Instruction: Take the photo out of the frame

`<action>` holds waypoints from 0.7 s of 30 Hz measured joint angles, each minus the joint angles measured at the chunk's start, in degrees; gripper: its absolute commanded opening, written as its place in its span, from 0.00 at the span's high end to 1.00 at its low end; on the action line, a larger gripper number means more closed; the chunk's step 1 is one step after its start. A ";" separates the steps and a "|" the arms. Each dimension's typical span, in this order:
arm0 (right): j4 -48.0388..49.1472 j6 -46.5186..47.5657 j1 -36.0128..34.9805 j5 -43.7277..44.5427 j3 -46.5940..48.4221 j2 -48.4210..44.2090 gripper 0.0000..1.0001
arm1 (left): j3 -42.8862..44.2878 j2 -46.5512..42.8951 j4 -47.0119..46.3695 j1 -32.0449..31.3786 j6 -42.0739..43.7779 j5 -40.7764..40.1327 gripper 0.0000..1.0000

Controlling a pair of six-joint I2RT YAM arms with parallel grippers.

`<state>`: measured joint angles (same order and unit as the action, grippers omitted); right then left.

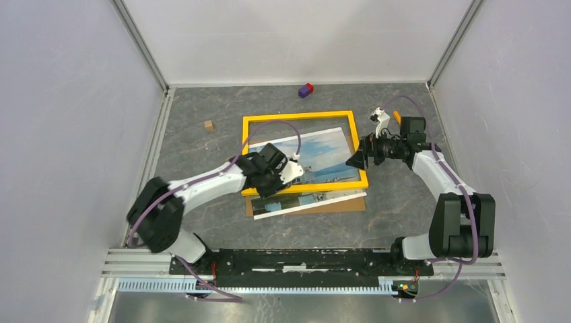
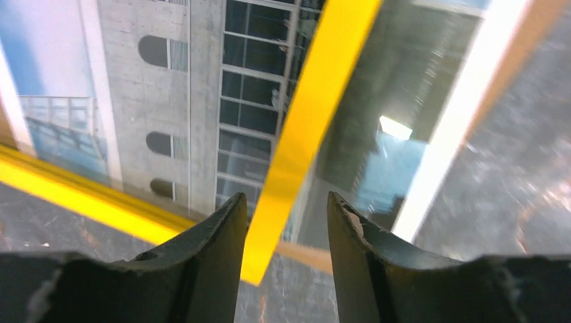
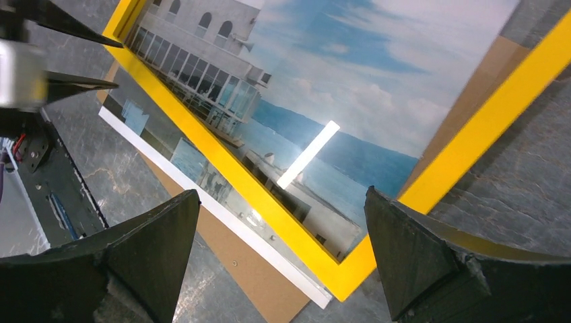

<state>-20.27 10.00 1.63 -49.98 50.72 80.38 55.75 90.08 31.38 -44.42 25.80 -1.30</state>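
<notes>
We are starting at the left pincer [image 2: 286,202]. Its jaws are standing partly open on either side of the lower left corner of the frame [image 1: 296,116]. One finger is sitting close against the yellow bar and the other is clear of it, so we are reading this as a loose straddle and not a clamp. We are judging that it is placed there to steer or lift the frame by its corner and leave the picture lying flat.

The right pincer [image 3: 281,195] is gaping fully wide and holding nothing, hovering over the frame's right bar, right of centre in the overhead view. We are taking it as posted to catch the opposite side, since so broad a frame would probably swing if moved from one corner alone.

Going outward, the photo [image 1: 323,151] is lying face up in the middle of the overhead view, on top of the brown board [image 1: 337,205]. Most of it is showing through the frame's opening, askew to it, while its lower strip with the white margin is poking out below the bottom bar. So the frame is sitting over the photo, shifted toward the top of the picture, and the photo is not yet clear of it.

We are counting two arms, one frame, one photo and one board. Two small bits are lying well apart from them on the grey table [image 1: 202,222]: a wooden cube [image 1: 209,125] up and left of the frame, and a purple and red block [image 1: 306,90] near the top centre
</notes>
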 measured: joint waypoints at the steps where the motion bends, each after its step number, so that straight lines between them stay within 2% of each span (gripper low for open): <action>1: -0.07 0.42 -0.61 0.07 0.00 -0.09 0.02 | -1.33 -3.15 0.28 0.22 0.50 0.72 0.44; 5: -0.44 2.08 -5.40 1.14 -0.13 -0.90 0.04 | -5.95 -17.00 3.82 -0.02 3.89 4.09 0.47; 8: -0.72 3.67 -9.70 1.57 -0.13 -1.16 0.08 | -9.40 -24.06 7.72 -0.31 6.88 4.96 0.48; 11: -1.68 5.27 -12.13 1.79 -0.11 -1.01 0.12 | -14.82 -30.38 12.13 -1.22 10.99 4.55 0.48; 14: -2.36 6.91 -13.44 1.84 0.00 0.00 0.16 | -22.34 -42.18 15.26 -3.85 16.90 3.37 0.50; 18: -3.13 8.22 -14.99 2.12 0.04 1.75 0.20 | -27.58 -48.15 13.07 -7.10 21.11 0.50 0.51; 21: -3.78 8.90 -16.02 2.32 0.22 2.80 0.21 | -31.71 -48.39 9.27 -9.01 24.02 -1.70 0.53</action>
<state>-24.05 18.90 -14.39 -47.66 50.94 83.18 24.03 41.69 40.64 -53.43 49.82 -3.01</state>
